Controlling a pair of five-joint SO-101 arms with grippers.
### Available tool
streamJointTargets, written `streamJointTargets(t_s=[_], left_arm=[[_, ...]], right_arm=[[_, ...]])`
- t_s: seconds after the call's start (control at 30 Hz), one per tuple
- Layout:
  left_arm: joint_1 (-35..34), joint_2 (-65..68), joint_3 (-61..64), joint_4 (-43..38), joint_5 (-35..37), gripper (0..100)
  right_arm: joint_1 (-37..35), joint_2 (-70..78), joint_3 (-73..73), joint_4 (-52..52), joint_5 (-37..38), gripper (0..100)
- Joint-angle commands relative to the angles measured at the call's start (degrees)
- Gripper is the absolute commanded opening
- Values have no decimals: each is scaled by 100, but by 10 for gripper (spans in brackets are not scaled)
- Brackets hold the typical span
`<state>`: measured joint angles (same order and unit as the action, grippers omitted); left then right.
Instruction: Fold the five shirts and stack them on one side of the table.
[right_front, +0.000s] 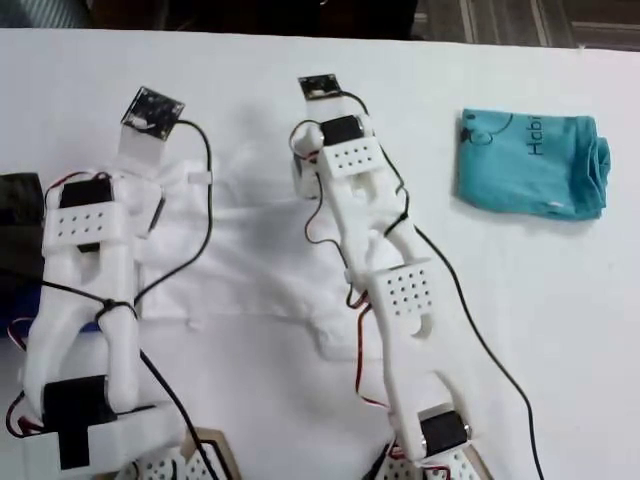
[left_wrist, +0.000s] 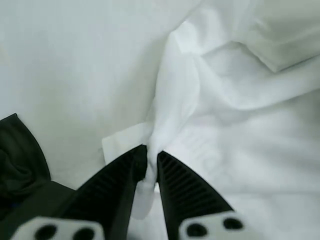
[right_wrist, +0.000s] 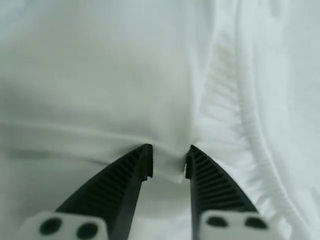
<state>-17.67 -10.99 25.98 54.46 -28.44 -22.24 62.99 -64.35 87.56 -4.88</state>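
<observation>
Folding under way: left gripper (left_wrist: 150, 167) and right gripper (right_wrist: 170, 162) each clamp an edge of white shirt (right_front: 250, 245), left of folded teal shirt (right_front: 530, 165). Next move likely calls for carrying the edge across evenly.

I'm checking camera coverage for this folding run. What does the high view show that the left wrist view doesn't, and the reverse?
High view adds: the folded teal shirt lying apart on the table on the right arm's side, and both arms over the spread white shirt. Left wrist view adds: a close look at the left gripper closed on a pinched fold of that shirt. Shared: the white shirt and the dark cloth beside it.
</observation>
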Motion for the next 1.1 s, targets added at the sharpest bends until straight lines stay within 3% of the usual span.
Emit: streamJointTargets(t_s=[0.0,0.27,0.47,0.67,1.07], left_arm=[[-44,-53,-57,-97,-9,25],[-44,-70,-57,-97,-9,25],[-44,-97,-154,-62,-9,25],[-9,-97,-453,-44,-9,25],[-18,-97,-646,237,0,25]], right_arm=[[-4,101,-70,-75,0,57],[48,-92,-132,-48,18,20],[171,-1007,-765,180,853,20],[391,-1464,-1064,453,1143,19],[303,-602,-1108,514,1134,22]])
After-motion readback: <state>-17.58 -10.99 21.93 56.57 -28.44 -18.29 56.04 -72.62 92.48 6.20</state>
